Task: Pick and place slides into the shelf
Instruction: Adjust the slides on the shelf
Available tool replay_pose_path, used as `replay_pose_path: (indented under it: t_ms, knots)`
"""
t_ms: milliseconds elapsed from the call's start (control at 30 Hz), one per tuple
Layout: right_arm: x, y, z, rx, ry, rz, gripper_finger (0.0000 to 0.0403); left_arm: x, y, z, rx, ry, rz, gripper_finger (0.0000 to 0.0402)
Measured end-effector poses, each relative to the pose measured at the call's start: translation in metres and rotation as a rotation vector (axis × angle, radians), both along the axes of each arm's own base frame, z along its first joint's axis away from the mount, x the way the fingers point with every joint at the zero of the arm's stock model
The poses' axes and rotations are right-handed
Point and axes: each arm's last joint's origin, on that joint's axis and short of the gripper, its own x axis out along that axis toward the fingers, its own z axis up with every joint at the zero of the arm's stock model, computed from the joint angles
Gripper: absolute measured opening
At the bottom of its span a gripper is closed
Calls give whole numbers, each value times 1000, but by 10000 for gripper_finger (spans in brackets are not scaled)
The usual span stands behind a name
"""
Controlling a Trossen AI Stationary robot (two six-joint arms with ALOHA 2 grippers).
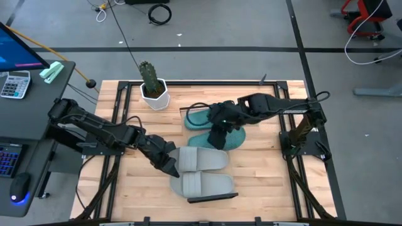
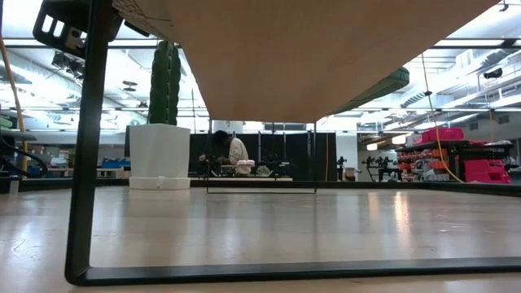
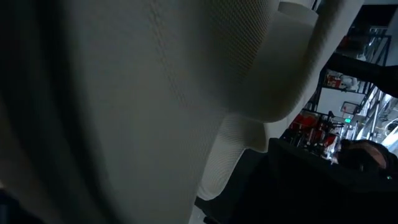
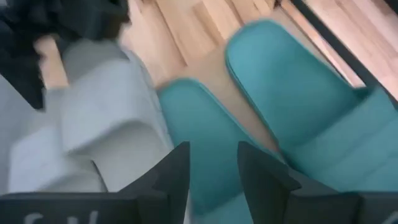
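Note:
Two light grey slides (image 1: 202, 160) (image 1: 204, 184) and two teal-green slides (image 1: 204, 118) (image 1: 231, 139) lie side by side in a row on the shelf (image 1: 213, 198), a pale board with black edging. The low view shows the shelf's underside (image 2: 309, 57). My left gripper (image 1: 168, 163) is open at the strap end of the nearer-to-centre grey slide, which fills the left wrist view (image 3: 155, 106). My right gripper (image 4: 214, 177) (image 1: 218, 138) hovers open above the teal slides (image 4: 205, 143) (image 4: 298, 93), with nothing between its fingers. My left gripper stands at the left, strap end (image 1: 179, 160) of the grey slide, coming in from the table's left and slanting down. Its fingers do not show in the wrist view, so I cannot tell whether they touch the slide.
A cactus in a white pot (image 1: 152, 91) (image 2: 163, 106) stands at the table's far left. Black frame rails (image 1: 119, 107) run along the table's sides. A desk with a calculator (image 1: 14, 83) lies left of the table. A person (image 2: 236, 155) sits far off in the room.

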Motion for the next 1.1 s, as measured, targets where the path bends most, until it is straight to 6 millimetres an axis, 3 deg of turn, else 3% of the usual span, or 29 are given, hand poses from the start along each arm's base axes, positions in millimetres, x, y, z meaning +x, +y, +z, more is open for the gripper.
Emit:
replay_pose_path:
  t_ms: [167, 433, 700, 833, 967, 1100]
  knots:
    - [-14, -13, -9, 17, 184, -42, 139, 0, 0, 0, 7, -2, 12, 284]
    - [-30, -11, -18, -13, 354, -201, 140, 0, 1, 0, 10, -4, 18, 284]
    - [-38, 2, -13, -55, 300, -320, 140, 0, 0, 0, 22, -8, 10, 284]
    - [-44, 4, -25, -43, 336, -394, 140, 0, 0, 0, 24, -9, 8, 284]
    - [-62, 6, -44, -28, 408, -450, 140, 0, 0, 0, 36, -17, -1, 284]
    - [-91, 5, -50, 29, 383, -520, 140, 0, 0, -1, 42, -21, -5, 284]
